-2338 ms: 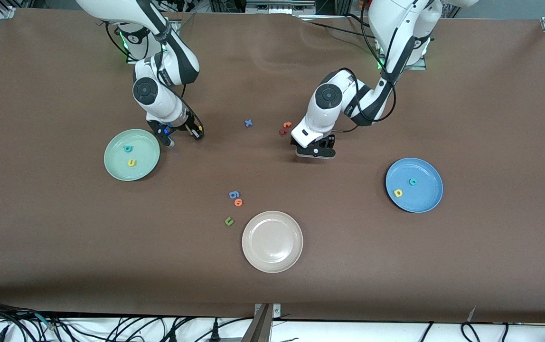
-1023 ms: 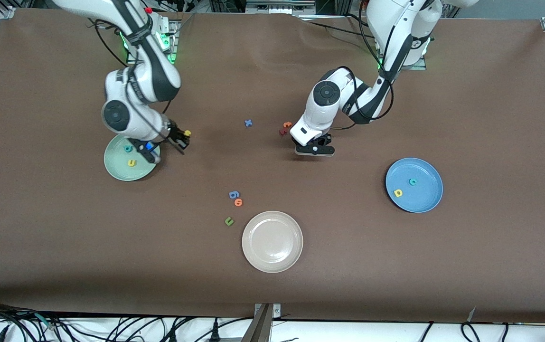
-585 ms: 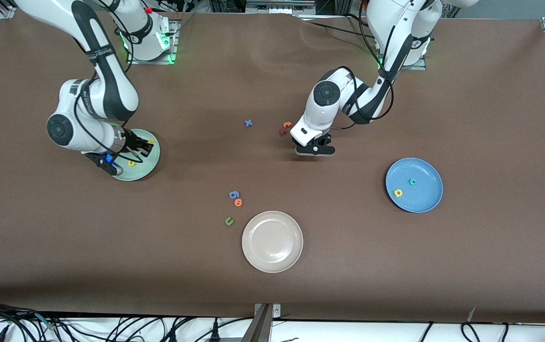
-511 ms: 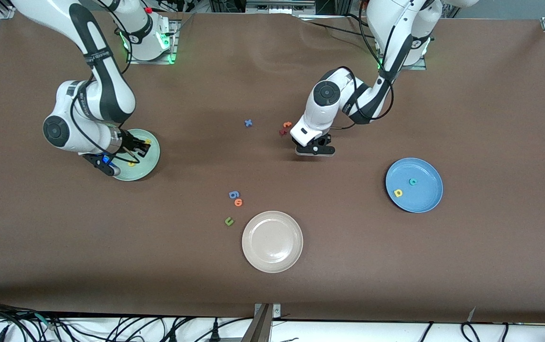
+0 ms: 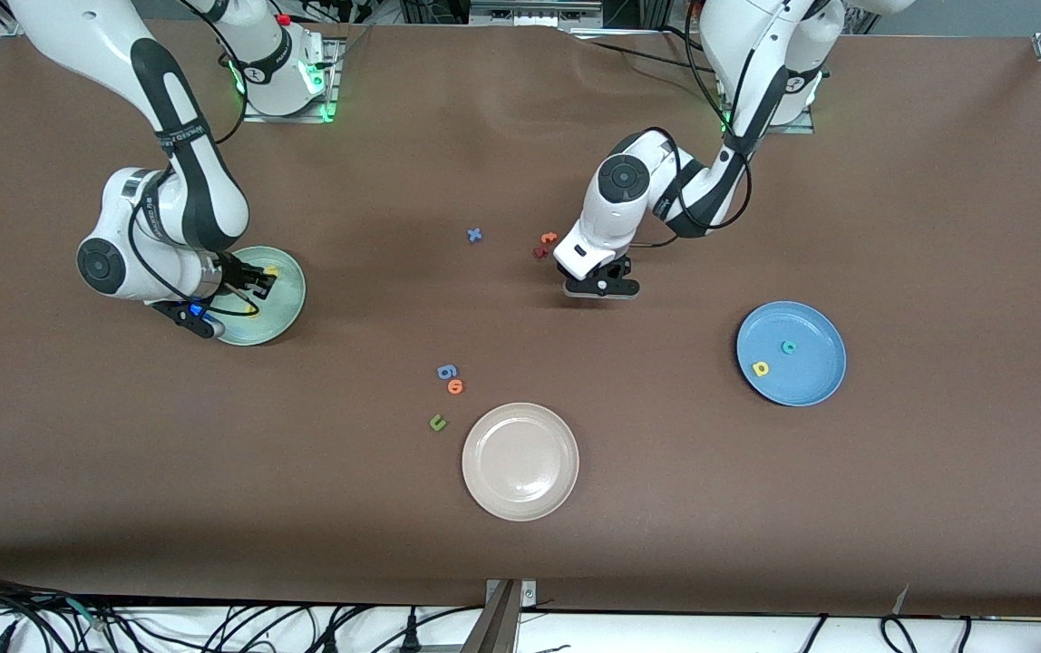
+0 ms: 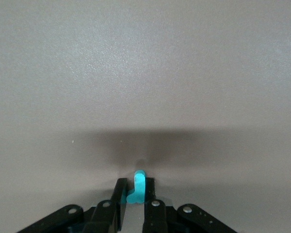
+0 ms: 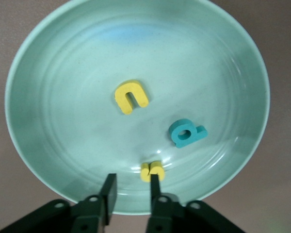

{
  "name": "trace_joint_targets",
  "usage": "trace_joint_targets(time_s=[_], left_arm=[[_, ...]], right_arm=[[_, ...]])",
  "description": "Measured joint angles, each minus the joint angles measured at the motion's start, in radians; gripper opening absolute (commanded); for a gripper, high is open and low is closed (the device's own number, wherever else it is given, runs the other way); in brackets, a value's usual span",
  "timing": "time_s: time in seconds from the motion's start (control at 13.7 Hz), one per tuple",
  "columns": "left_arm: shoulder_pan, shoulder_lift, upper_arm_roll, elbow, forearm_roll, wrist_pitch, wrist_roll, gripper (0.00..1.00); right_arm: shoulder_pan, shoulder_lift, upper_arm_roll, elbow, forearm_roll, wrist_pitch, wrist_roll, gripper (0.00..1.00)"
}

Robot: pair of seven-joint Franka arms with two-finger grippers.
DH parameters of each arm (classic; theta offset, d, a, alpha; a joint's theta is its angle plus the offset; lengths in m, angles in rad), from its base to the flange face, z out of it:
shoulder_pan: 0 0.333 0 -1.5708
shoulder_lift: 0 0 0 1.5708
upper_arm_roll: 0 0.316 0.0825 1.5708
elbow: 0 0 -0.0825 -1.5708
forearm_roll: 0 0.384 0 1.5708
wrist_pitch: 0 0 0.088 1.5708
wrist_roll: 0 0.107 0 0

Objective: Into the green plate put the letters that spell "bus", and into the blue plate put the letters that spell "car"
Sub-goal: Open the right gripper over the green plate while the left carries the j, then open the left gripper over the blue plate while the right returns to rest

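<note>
Right end effector low over the green plate, toward the right arm's end of the bench. Fingers parted a little; yellow s lying on the plate floor right at one fingertip, not squeezed between the two. In that plate also: yellow u and teal b, apart from each other and from the s. In the front view the arm covers much of the plate, so only slivers of yellow show there.

Left end effector down at the bench surface, near the middle of the bench, just beside the orange letter and dark red letter. Jaws closed tight on the small teal r, which stands up between the pads; r not visible in the front view, hidden under the hand.

Blue plate toward the left arm's end of the bench, holding teal c and yellow a, a short gap between them, the a nearer the front camera.

Beige-white plate nearest the front camera, mid-bench. Close by it: green u, then a second orange letter touching or almost touching the blue 6-like letter. Blue x alone, farther from the camera, well apart from that cluster.
</note>
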Motion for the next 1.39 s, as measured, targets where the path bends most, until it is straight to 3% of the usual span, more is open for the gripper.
trace_joint_targets(time_s=[0.22, 0.44, 0.8, 1.17, 1.39], left_arm=[[0.005, 0.001, 0.006, 0.021, 0.0, -0.017, 0.002, 0.16], [0.041, -0.002, 0.017, 0.118, 0.001, -0.162, 0.061, 0.16], [0.241, -0.028, 0.024, 0.193, 0.002, -0.277, 0.443, 0.16], [0.414, -0.045, 0.025, 0.191, 0.002, -0.336, 0.789, 0.17], [0.49, -0.058, 0.025, 0.181, 0.002, -0.348, 0.931, 0.17]], right_arm=[[0.0, -0.014, -0.012, 0.025, 0.0, -0.009, -0.003, 0.99], [0.001, -0.05, -0.052, 0.146, -0.005, -0.196, -0.004, 0.99], [0.0, -0.073, -0.111, 0.446, -0.054, -0.536, -0.012, 1.0], [0.001, -0.079, -0.144, 0.719, -0.125, -0.683, -0.088, 1.0], [0.0, -0.078, -0.152, 0.782, -0.125, -0.748, -0.159, 1.0]])
